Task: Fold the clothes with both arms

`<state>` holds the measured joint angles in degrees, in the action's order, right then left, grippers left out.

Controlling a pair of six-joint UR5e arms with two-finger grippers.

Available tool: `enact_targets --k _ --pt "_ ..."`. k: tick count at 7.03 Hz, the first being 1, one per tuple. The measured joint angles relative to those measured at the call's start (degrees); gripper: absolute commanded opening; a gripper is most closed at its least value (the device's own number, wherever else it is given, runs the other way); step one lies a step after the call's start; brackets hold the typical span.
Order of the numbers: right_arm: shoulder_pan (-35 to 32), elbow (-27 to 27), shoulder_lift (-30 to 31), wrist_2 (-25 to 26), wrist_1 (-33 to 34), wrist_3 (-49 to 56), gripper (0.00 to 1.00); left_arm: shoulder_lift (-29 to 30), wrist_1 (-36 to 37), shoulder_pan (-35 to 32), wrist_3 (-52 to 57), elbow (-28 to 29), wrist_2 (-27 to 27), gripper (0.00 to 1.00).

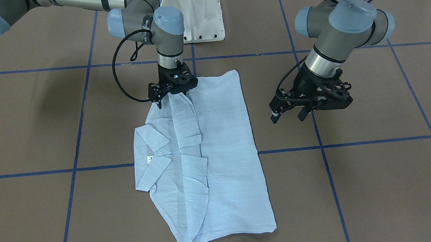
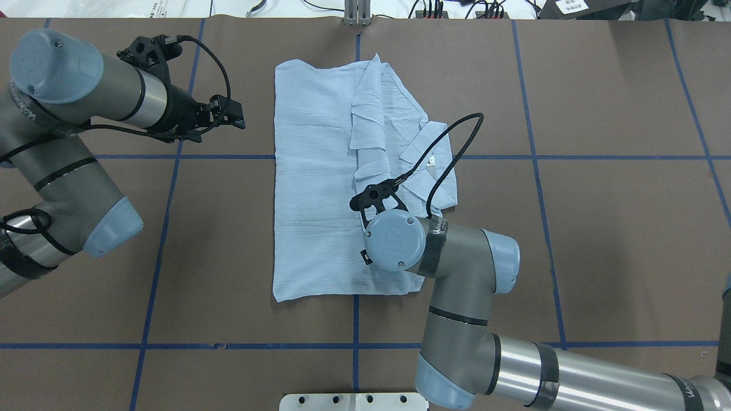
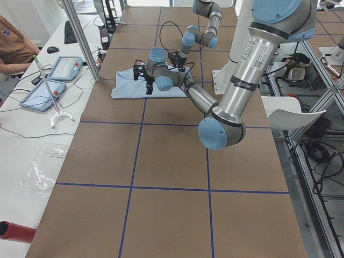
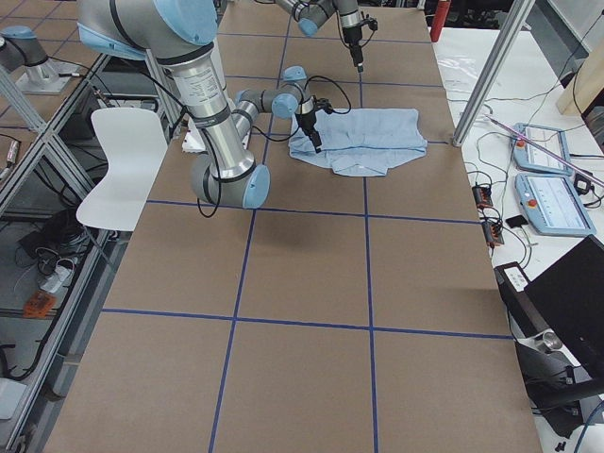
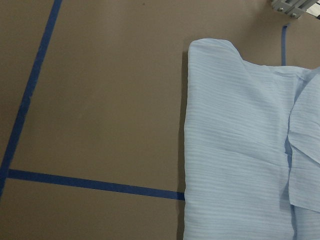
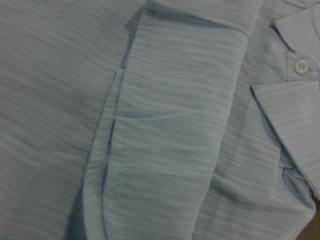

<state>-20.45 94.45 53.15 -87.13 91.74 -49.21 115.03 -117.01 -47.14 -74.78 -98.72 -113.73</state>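
With the right gripper (image 1: 163,98) open at the shirt (image 1: 217,150) and the left gripper (image 1: 290,112) spread, empty, a lone lift could undo folded sleeves.

The overhead camera looks down from behind the robot; the pedestal base (image 2: 354,401) sits at 6 o'clock. The front-facing camera faces back at it, base at 12 o'clock. Two end cameras look along the table (image 3: 161,177) from far off. Only the right wrist camera hangs close over the shirt (image 5: 240,150). All six views share that shirt.
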Motion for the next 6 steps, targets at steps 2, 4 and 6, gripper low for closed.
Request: enact_targets --k 2,4,6 --pt "-2.7 4.7 4.6 -1.4 0.1 1.6 1.0 0.9 0.2 1.0 -0.8 0.0 0.1 1.0" --pt "-4.3 8.4 11.3 -2.5 0.0 2.1 1.0 2.1 0.4 2.0 -2.5 -0.1 0.1 1.0" --pt "-7.1 11.9 15.3 -4.3 0.5 2.9 1.0 2.8 0.6 2.4 -3.3 -0.1 0.1 1.0"
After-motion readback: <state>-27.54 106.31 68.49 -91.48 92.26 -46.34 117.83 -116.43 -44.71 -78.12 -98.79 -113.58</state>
